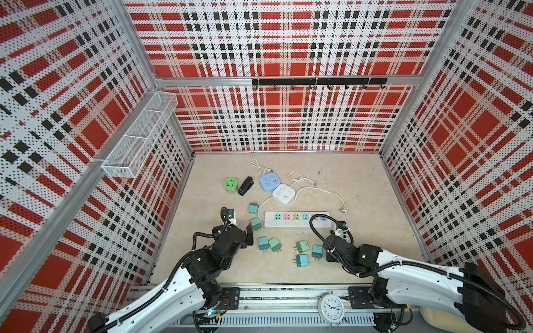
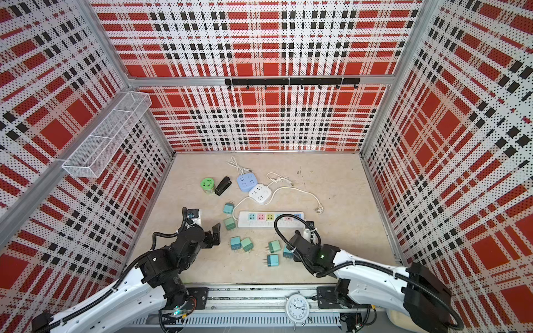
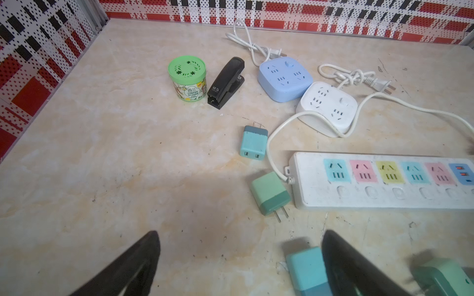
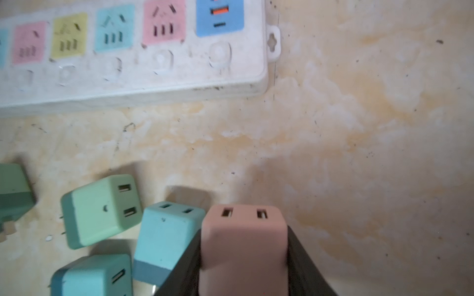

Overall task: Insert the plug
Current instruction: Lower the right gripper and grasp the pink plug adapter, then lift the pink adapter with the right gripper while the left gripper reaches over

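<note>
Clenches right fingers on the pink plug, low by the worktop beside loose teal plugs; shows its USB face toward the power strip, prongs out of sight, likely wristward; finds the strip ahead and apart, long axis crosswise to the reach, end sockets nearest this arm; holds left fingers spread wide, empty.

Both top views look steeply down from high above the near edge, taking in the whole beige marbled surface. My left wrist camera sits low, facing the far plaid perforated wall; my right hangs close above. All four share the long white power strip.
</note>
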Controlling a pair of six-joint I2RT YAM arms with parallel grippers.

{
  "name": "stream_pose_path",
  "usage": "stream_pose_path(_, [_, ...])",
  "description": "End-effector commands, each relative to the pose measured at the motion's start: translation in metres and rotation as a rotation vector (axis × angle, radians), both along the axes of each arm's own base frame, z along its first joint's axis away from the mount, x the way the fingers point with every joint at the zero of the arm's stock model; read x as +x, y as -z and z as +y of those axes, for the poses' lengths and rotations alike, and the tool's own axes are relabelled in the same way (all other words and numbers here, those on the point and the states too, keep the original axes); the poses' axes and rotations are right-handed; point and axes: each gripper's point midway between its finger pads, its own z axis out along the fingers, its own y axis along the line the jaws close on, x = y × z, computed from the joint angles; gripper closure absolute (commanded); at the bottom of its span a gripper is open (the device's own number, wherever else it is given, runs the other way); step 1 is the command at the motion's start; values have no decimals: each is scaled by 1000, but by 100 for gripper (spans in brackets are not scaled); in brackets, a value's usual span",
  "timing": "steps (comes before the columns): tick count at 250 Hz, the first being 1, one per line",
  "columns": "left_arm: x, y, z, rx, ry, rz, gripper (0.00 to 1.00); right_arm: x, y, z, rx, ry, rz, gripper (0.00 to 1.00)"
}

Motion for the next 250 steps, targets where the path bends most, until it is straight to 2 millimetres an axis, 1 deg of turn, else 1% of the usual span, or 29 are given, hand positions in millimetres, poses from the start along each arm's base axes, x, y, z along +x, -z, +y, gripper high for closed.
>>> stream_pose_path(1, [8, -20, -7, -75, 17, -35, 1, 17, -29, 8, 25, -46, -154, 71])
stream_pose_path(16, [10, -29, -14, -132, 44, -49, 1, 22, -42, 7, 24, -57, -211, 74])
stream_pose_path(33, [11, -48, -26, -207, 100, -86, 1, 26, -56, 5, 20, -55, -260, 77])
stream_pose_path(55, [12, -72, -35, -271, 143, -130, 1, 30, -77, 8, 33, -74, -313, 79])
stream_pose_path(65, [13, -82, -39, -281, 168, -142, 1, 31, -88, 13, 50, -89, -330, 82])
stream_pose_path(83, [14, -99, -47, -291, 214, -159, 1, 29, -105, 24, 89, -139, -360, 82])
stream_pose_path(110, [13, -114, -70, -283, 341, -165, 1, 25, -125, 37, 143, -205, -379, 83])
stream_pose_path(128, [12, -120, -82, -275, 402, -157, 1, 21, -138, 42, 169, -239, -398, 86])
stream_pose_path(175, [13, -126, -102, -250, 490, -140, 1, 14, -166, 48, 246, -306, -461, 86])
stream_pose_path(189, [12, -128, -109, -242, 517, -134, 1, 12, -172, 48, 261, -318, -474, 86])
stream_pose_path(208, [11, -131, -119, -230, 553, -127, 1, 10, -176, 51, 277, -337, -488, 86])
stream_pose_path(250, [5, -135, -138, -177, 616, -127, 1, 11, -171, 48, 259, -330, -489, 89])
